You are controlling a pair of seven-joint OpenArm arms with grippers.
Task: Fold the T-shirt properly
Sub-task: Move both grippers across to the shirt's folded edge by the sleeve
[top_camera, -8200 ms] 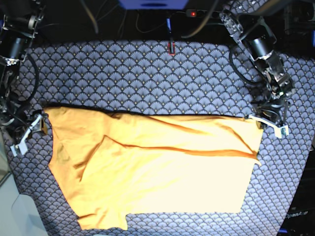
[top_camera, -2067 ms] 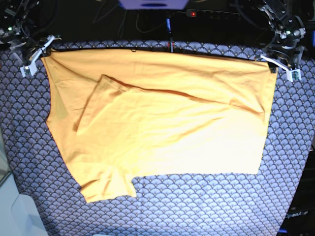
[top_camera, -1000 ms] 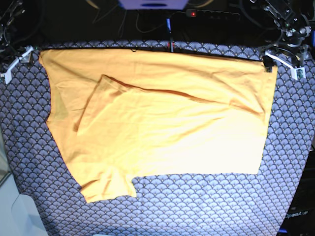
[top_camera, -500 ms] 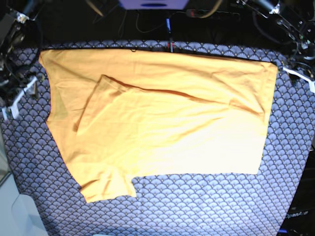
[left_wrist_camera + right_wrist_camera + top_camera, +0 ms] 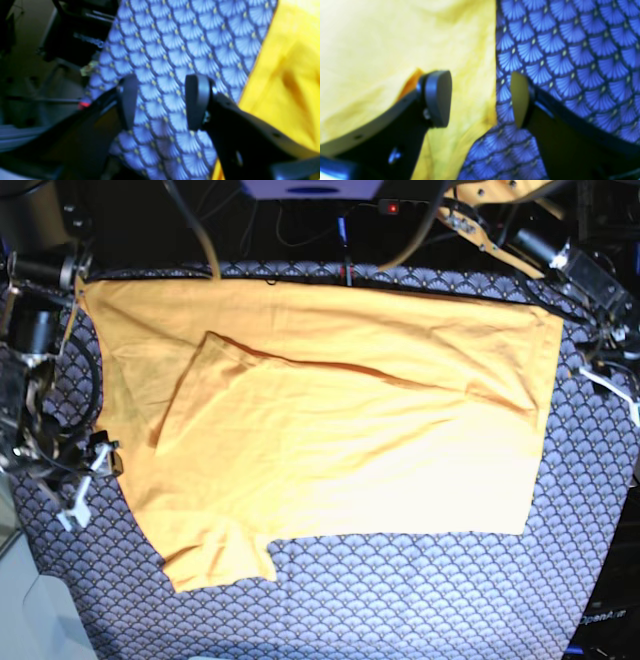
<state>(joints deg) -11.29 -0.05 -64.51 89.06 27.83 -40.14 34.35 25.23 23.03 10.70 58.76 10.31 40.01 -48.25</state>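
Right pincer (image 5: 480, 98) gaping astride T-shirt (image 5: 395, 37) edge

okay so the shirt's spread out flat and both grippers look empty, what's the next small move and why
Probably carry the right gripper on along the T-shirt edge, still open. Its jaws stand open straddling that edge, one finger over fabric, the other over the patterned cloth. The left gripper is open beside the shirt's opposite edge.
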